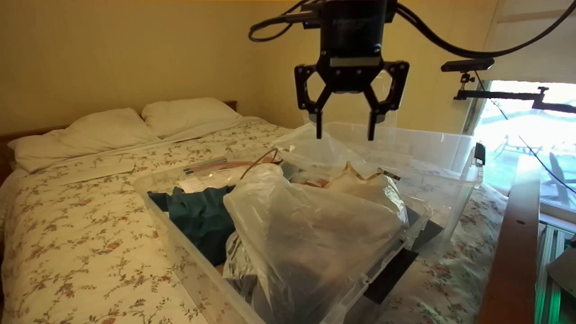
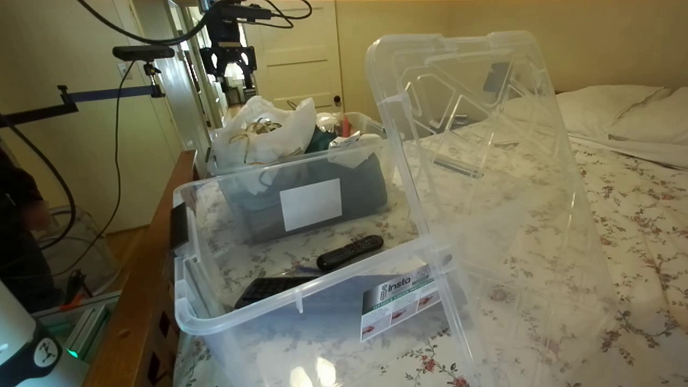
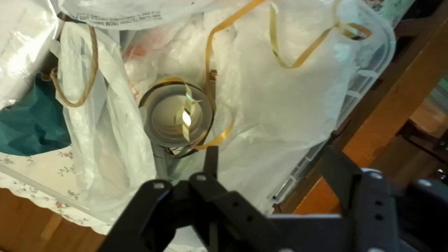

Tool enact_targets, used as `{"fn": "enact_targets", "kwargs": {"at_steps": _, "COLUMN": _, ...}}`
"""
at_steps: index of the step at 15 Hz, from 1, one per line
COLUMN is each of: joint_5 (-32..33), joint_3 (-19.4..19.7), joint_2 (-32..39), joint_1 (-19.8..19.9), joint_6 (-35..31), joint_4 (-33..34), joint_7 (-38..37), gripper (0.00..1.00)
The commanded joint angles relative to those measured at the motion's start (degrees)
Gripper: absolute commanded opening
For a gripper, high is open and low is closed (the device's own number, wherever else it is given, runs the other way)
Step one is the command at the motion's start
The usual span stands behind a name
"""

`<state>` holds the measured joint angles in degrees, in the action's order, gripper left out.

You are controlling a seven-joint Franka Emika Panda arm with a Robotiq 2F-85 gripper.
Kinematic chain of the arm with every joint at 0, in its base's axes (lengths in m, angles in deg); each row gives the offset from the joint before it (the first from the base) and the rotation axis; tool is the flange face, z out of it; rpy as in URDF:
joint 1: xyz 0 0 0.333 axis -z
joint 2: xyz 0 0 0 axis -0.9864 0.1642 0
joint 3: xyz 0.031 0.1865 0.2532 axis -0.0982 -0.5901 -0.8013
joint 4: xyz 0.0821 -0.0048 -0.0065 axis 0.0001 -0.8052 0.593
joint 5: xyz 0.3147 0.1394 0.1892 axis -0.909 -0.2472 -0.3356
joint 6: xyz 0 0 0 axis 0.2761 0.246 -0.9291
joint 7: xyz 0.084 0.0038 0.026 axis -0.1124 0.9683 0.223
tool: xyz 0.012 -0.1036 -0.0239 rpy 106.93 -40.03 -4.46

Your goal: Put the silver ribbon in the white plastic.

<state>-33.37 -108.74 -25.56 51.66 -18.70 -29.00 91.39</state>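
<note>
A round ribbon spool with a greyish, shiny rim lies among the bags in the wrist view. A curled shiny strand lies across its middle, and loose gold ribbon trails from it. The gold strand also shows in an exterior view. A white plastic bag spreads beside and around the spool. It shows in both exterior views, heaped in a clear bin. My gripper is open and empty above the bag, its fingers pointing down. It also shows in the wrist view.
Teal cloth and a twine-handled white bag share the clear bin. A larger clear bin with a raised lid holds a black remote and a black keyboard-like object. A wooden bed rail runs alongside.
</note>
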Motion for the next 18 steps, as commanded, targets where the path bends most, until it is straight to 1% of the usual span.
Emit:
{"fn": "enact_targets", "kwargs": {"at_steps": 1, "joint_5": -5.24, "joint_3": 0.42, "joint_2": -3.5, "joint_1": 3.17, "joint_6": 1.81, "joint_4": -3.41, "joint_7": 5.22, "gripper": 1.0}}
{"fn": "enact_targets", "kwargs": {"at_steps": 4, "joint_5": -7.57, "joint_3": 1.23, "joint_2": -2.19, "joint_1": 5.09, "joint_6": 0.81, "joint_4": -4.04, "joint_7": 10.53, "gripper": 1.0}}
{"fn": "enact_targets", "kwargs": {"at_steps": 6, "joint_5": -8.63, "joint_3": 1.92, "joint_2": -0.93, "joint_1": 6.24, "joint_6": 0.18, "joint_4": -4.85, "joint_7": 12.6, "gripper": 1.0}}
{"fn": "enact_targets", "kwargs": {"at_steps": 7, "joint_5": -6.25, "joint_3": 1.59, "joint_2": -1.11, "joint_1": 5.03, "joint_6": 1.94, "joint_4": -2.91, "joint_7": 9.79, "gripper": 1.0}}
{"fn": "enact_targets", "kwargs": {"at_steps": 10, "joint_5": -6.96, "joint_3": 2.1, "joint_2": 0.07, "joint_1": 6.01, "joint_6": 1.35, "joint_4": -3.65, "joint_7": 11.49, "gripper": 1.0}}
{"fn": "enact_targets", "kwargs": {"at_steps": 11, "joint_5": -7.77, "joint_3": 1.79, "joint_2": -0.31, "joint_1": 6.29, "joint_6": -0.56, "joint_4": -4.73, "joint_7": 14.08, "gripper": 1.0}}
{"fn": "enact_targets", "kwargs": {"at_steps": 13, "joint_5": -8.52, "joint_3": 1.9, "joint_2": -1.3, "joint_1": 6.98, "joint_6": -1.71, "joint_4": -6.91, "joint_7": 16.93, "gripper": 1.0}}
{"fn": "enact_targets", "kwargs": {"at_steps": 18, "joint_5": -10.62, "joint_3": 2.39, "joint_2": -1.87, "joint_1": 8.36, "joint_6": -5.29, "joint_4": -11.15, "joint_7": 22.02, "gripper": 1.0}}
